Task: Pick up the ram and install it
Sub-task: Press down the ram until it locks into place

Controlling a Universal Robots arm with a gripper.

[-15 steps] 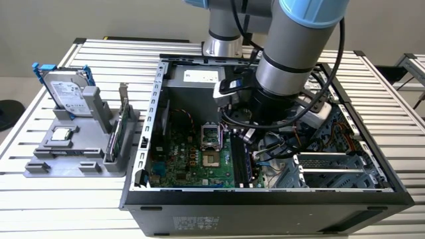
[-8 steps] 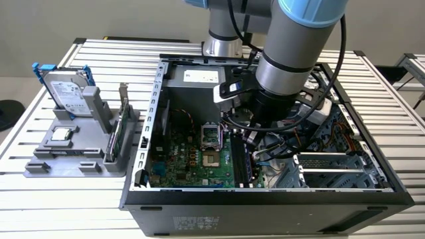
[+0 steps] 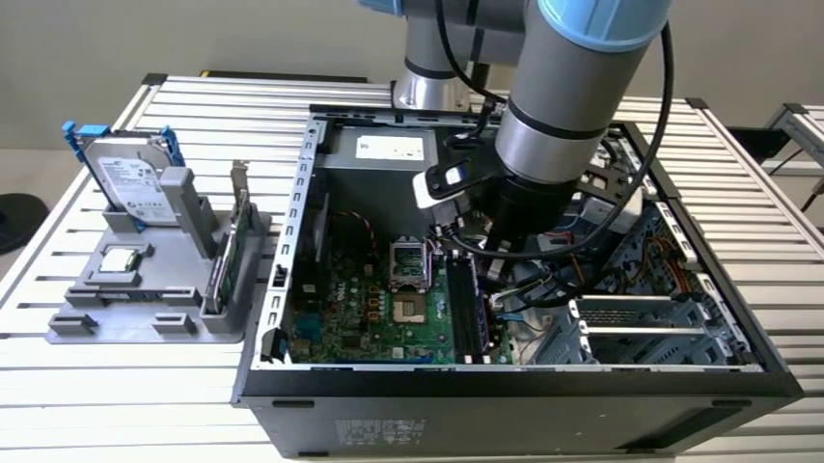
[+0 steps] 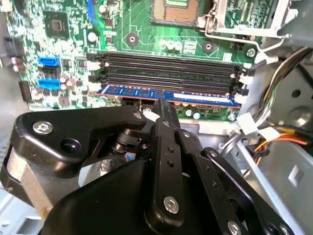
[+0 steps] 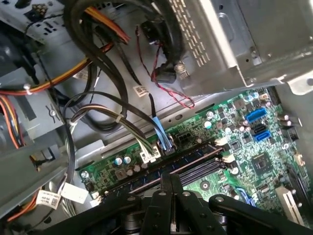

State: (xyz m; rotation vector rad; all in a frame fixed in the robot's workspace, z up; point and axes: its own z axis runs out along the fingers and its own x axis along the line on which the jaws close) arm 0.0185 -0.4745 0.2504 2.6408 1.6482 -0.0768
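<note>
Ram [image 4: 166, 94] partly behind fingers [image 4: 164, 115]

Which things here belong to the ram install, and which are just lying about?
In the job: ram, in a slot on the motherboard; gripper, at the ram's edge; computer case.
Lying about: hard drive, processor chip, grey stand.

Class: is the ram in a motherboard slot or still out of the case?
In a slot: the ram lies along the slot row, tool pressing on it.
</note>
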